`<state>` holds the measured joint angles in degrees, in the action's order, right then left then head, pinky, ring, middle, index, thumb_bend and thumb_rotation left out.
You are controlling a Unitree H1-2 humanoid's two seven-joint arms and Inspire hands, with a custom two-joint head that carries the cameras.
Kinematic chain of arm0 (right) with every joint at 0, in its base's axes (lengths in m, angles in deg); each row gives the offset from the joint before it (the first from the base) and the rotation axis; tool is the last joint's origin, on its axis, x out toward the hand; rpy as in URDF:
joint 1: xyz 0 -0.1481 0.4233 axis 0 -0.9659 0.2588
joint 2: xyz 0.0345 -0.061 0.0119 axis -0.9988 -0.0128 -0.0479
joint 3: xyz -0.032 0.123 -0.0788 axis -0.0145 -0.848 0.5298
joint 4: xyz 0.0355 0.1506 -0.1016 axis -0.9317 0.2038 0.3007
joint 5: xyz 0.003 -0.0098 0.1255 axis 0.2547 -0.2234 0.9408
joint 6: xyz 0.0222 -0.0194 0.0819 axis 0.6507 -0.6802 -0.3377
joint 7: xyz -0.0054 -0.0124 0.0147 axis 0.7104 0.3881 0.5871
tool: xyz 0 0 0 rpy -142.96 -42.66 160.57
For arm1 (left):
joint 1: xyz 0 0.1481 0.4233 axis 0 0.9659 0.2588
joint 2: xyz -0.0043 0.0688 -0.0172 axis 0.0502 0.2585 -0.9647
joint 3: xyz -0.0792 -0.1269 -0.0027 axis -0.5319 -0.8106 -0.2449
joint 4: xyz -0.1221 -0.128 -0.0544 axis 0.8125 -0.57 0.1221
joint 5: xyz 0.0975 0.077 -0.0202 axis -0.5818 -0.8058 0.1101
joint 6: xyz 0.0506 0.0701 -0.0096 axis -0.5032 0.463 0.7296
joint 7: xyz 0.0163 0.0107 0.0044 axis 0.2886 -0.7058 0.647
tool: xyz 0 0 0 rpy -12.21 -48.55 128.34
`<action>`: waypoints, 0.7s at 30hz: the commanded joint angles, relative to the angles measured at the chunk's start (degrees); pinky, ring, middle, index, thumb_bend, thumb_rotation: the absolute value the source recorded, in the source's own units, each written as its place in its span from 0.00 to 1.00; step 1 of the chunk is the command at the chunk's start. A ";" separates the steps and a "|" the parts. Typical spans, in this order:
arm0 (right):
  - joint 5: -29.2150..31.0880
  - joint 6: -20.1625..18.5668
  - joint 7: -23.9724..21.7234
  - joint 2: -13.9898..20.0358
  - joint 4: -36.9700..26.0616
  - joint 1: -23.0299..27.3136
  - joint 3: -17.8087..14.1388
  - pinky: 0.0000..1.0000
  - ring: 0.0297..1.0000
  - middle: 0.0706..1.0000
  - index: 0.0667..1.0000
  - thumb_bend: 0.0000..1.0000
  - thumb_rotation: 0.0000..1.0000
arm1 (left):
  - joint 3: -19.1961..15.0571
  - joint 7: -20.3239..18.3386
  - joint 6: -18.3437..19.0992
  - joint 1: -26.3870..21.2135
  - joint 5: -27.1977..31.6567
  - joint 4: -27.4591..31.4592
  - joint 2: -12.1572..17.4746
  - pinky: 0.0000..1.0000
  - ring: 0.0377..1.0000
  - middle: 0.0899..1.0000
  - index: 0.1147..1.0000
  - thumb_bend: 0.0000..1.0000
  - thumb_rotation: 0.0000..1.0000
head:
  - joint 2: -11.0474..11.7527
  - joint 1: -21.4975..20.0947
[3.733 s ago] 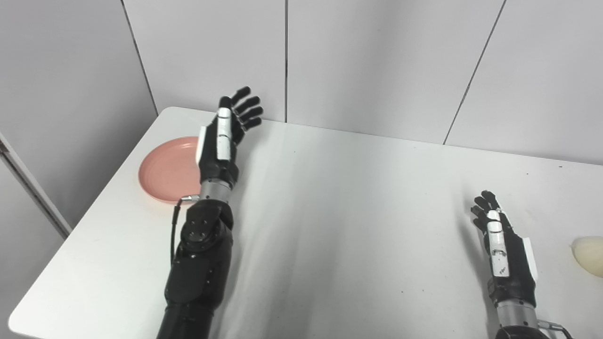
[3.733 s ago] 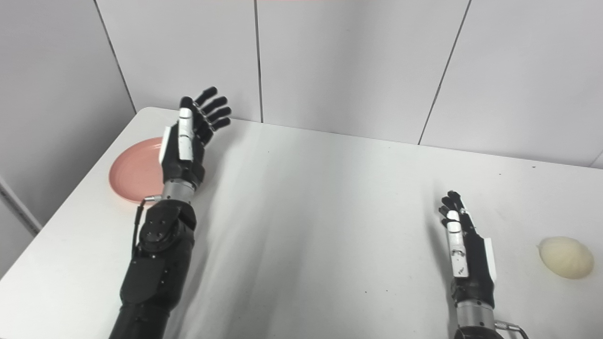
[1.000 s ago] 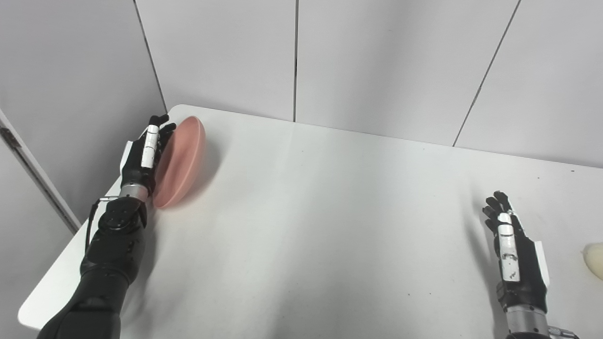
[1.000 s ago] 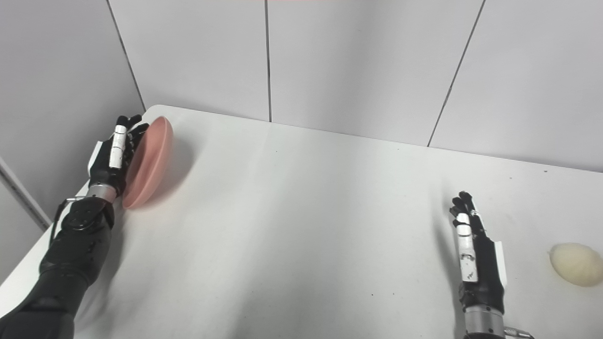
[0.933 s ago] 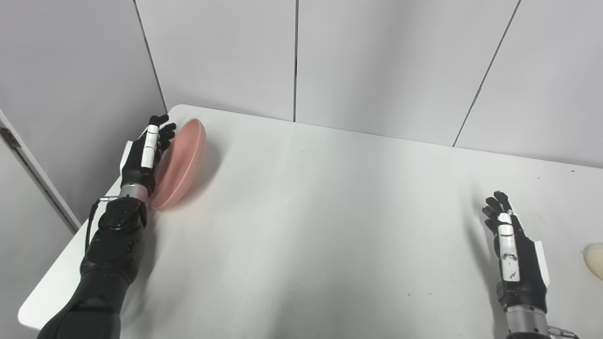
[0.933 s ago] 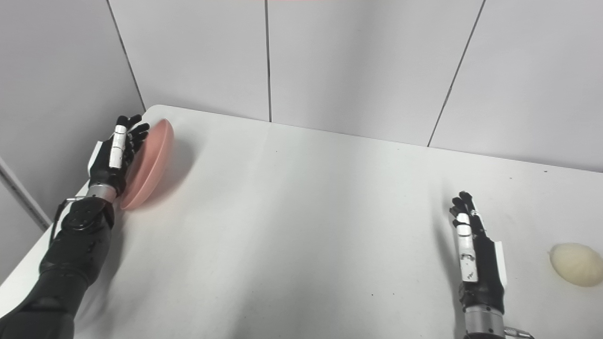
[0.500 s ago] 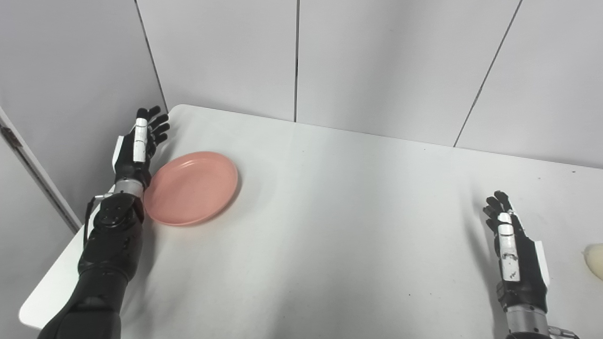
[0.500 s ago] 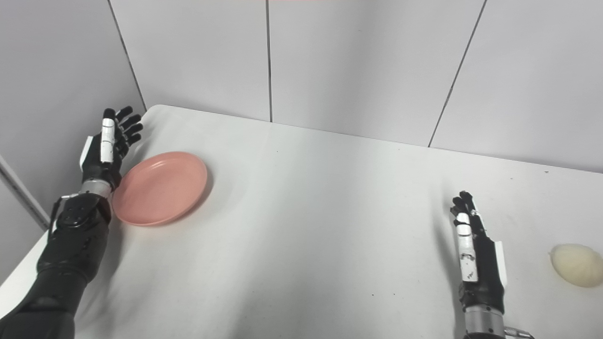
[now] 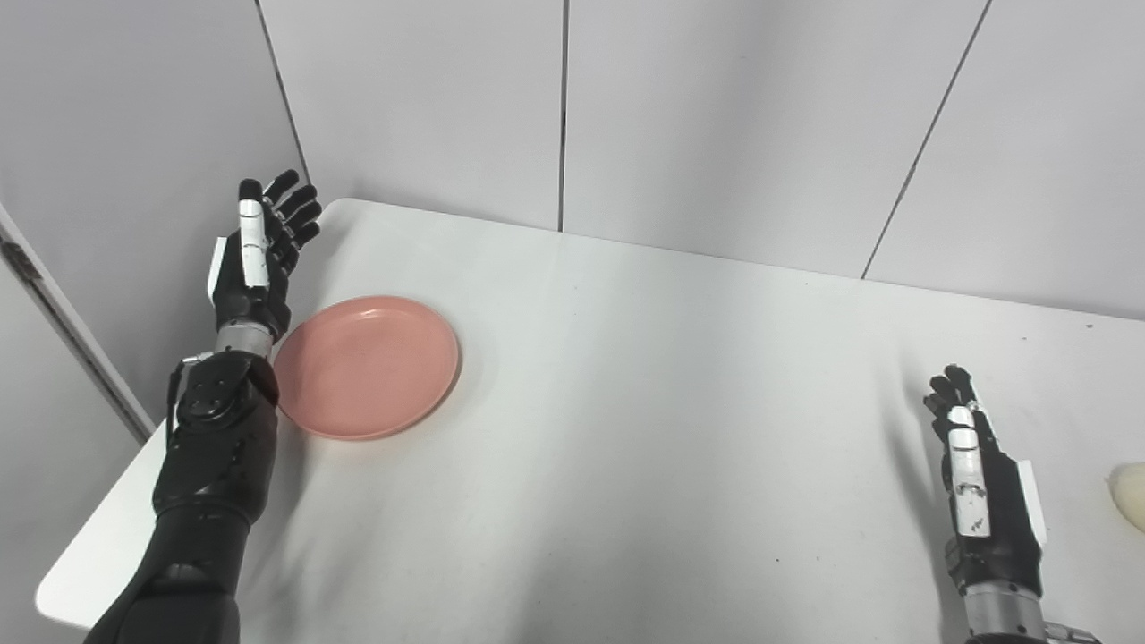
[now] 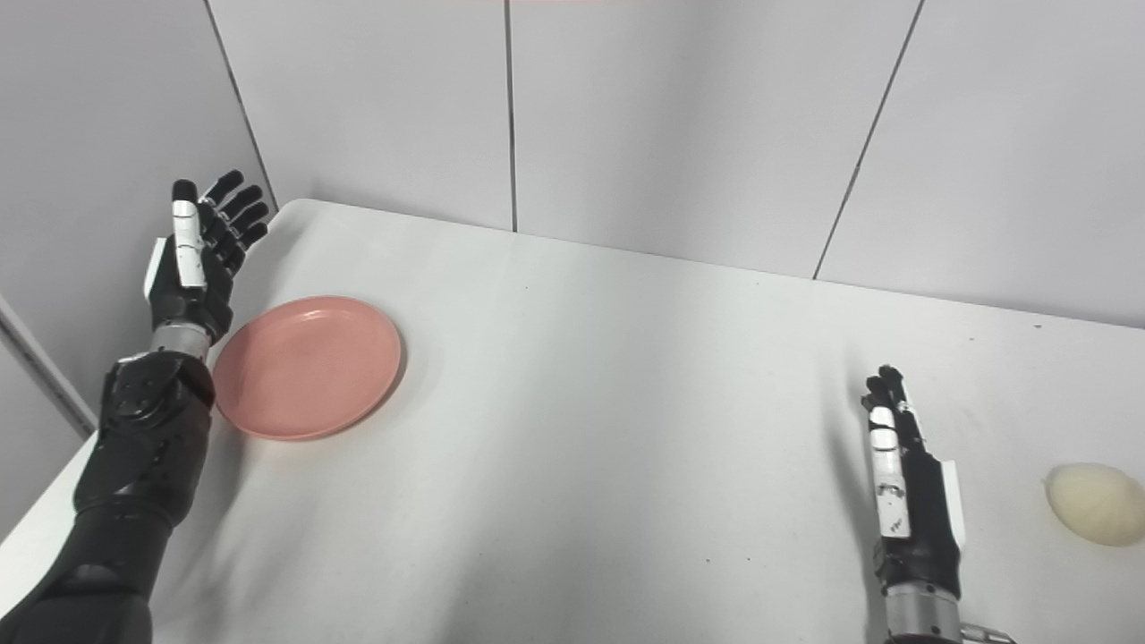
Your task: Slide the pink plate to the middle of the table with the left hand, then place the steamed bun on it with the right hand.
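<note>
Sliding the pink plate (image 9: 367, 367), lying flat near the table's (image 9: 626, 447) left edge, means lowering my open, empty left hand (image 9: 255, 259) beside its rim and pushing low; right hand (image 10: 912, 501) waits open.

Bright, even light; soft shadows; sharp focus.

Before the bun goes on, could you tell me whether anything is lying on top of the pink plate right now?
Nothing shows on the pink plate; its whole upper face is bare. The steamed bun sits far right. What lies beneath the plate is hidden.
</note>
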<state>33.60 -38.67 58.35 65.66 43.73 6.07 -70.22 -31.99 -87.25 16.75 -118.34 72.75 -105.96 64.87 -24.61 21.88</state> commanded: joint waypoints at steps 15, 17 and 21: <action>1.40 0.86 -1.00 0.22 -3.08 0.65 -0.73 0.93 0.91 0.92 0.92 0.26 1.00 | 0.56 -4.34 1.07 0.86 -1.56 -2.07 6.27 0.83 0.83 0.80 0.78 0.82 1.00 | -0.02 1.23; 1.19 0.55 -0.90 0.18 -3.47 0.64 -0.68 0.93 0.90 0.92 0.92 0.25 1.00 | 0.63 -5.06 0.80 0.91 -1.59 -3.12 6.67 0.83 0.83 0.81 0.79 0.82 1.00 | -0.09 1.29; 1.17 1.48 -0.91 0.07 -3.45 0.77 -0.69 0.92 0.90 0.91 0.92 0.23 1.00 | 0.45 -6.06 0.00 0.77 -1.53 -5.10 7.08 0.83 0.83 0.81 0.79 0.80 1.00 | -0.14 1.64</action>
<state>34.59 -38.67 57.53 65.60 42.32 5.75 -70.61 -31.17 -92.50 18.35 -115.96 71.18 -112.03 69.34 -24.70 23.55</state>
